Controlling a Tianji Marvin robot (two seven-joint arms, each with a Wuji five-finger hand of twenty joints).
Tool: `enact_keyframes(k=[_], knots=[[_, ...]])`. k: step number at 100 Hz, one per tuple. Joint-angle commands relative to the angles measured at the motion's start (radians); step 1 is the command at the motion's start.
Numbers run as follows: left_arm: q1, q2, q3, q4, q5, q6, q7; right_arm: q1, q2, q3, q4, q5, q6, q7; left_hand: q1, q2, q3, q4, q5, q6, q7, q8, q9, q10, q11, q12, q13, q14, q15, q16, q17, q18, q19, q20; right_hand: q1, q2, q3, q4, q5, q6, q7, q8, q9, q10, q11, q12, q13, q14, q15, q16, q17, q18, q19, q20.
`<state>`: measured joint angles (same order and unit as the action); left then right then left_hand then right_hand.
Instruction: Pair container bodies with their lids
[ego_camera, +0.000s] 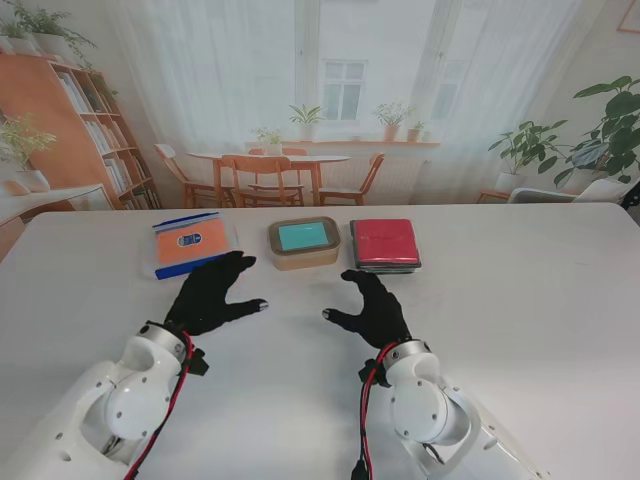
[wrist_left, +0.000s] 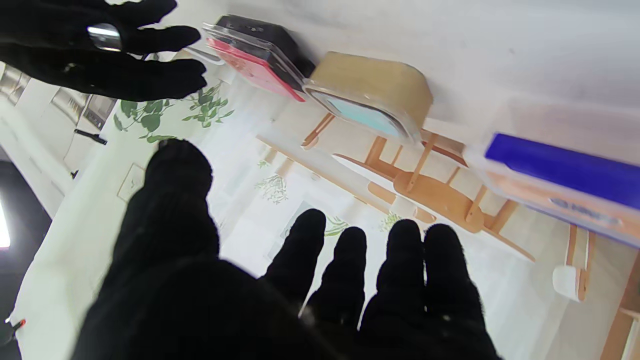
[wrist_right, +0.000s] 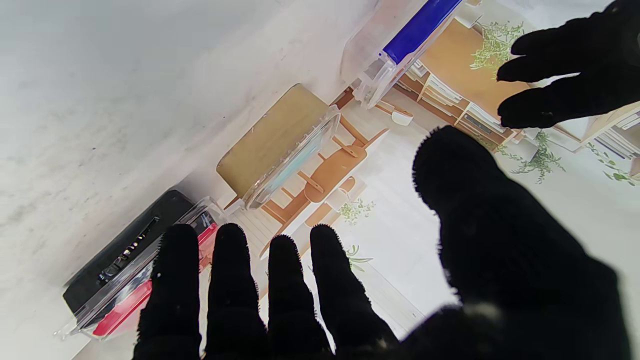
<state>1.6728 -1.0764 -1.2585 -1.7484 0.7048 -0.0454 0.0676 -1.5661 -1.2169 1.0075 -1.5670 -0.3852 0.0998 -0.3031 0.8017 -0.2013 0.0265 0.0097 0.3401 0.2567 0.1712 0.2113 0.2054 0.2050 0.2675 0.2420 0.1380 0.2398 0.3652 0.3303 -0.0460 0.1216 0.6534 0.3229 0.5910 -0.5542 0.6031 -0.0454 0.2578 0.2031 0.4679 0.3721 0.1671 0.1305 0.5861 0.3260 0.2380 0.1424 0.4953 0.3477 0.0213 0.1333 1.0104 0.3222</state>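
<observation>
Three lidded containers stand in a row across the white table (ego_camera: 520, 330). On the left is a clear box with an orange and blue lid (ego_camera: 192, 243) (wrist_left: 560, 185) (wrist_right: 400, 45). In the middle sits a tan box with a teal-centred clear lid (ego_camera: 303, 241) (wrist_left: 372, 97) (wrist_right: 280, 145). On the right is a black box with a red lid (ego_camera: 385, 244) (wrist_left: 255, 55) (wrist_right: 130, 270). My left hand (ego_camera: 213, 292) (wrist_left: 280, 280) hovers open just short of the orange box. My right hand (ego_camera: 372, 308) (wrist_right: 350, 280) is open too, short of the red box. Neither holds anything.
Bare white table top spreads around both hands and out to the right. Behind the table's far edge the backdrop shows a dining set (ego_camera: 275, 175), a bookshelf (ego_camera: 75, 130) and potted plants (ego_camera: 600, 130).
</observation>
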Motion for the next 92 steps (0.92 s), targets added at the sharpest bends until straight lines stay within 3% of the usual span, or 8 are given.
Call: enact_keyframes(k=[1, 41, 92], knots=[[0.028, -0.027, 0.031, 0.005, 0.001, 0.002, -0.001, -0.029, 0.011, 0.008, -0.013, -0.003, -0.008, 0.009, 0.006, 0.021, -0.021, 0.022, 0.009, -0.011, -0.017, -0.020, -0.008, 0.008, -0.003, -0.010, -0.043, -0.020, -0.030, -0.010, -0.003, -0.040, -0.036, -0.014, 0.010, -0.001, -0.023, 0.030, 0.019, -0.002, -0.014, -0.021, 0.014, -0.002, 0.013, -0.015, 0.000, -0.032, -0.008, -0.013, -0.013, -0.048, -0.013, -0.016], [0.039, -0.042, 0.134, 0.025, -0.048, 0.041, 0.057, -0.130, 0.022, 0.049, -0.069, -0.040, -0.034, -0.007, 0.010, 0.034, -0.022, 0.028, 0.012, -0.007, -0.020, -0.020, -0.011, 0.004, -0.005, -0.011, -0.044, -0.026, -0.051, -0.012, 0.002, -0.049, -0.073, -0.030, 0.024, 0.007, -0.027, 0.032, 0.037, -0.014, -0.037, -0.033, 0.023, -0.014, 0.005, -0.030, -0.010, -0.051, -0.028, -0.023, -0.044, -0.017, -0.037, -0.038], [0.012, -0.045, 0.173, 0.070, -0.081, 0.070, 0.047, -0.133, 0.017, 0.048, -0.049, -0.025, -0.029, -0.018, 0.021, 0.033, -0.022, 0.031, 0.009, -0.003, -0.015, -0.016, -0.011, 0.004, -0.006, -0.011, -0.044, -0.027, -0.059, -0.009, 0.006, -0.061, -0.088, -0.034, 0.016, 0.010, -0.028, 0.032, 0.043, -0.026, -0.048, -0.028, 0.027, -0.027, -0.005, -0.036, -0.026, -0.065, -0.048, -0.027, -0.064, -0.021, -0.065, -0.045]])
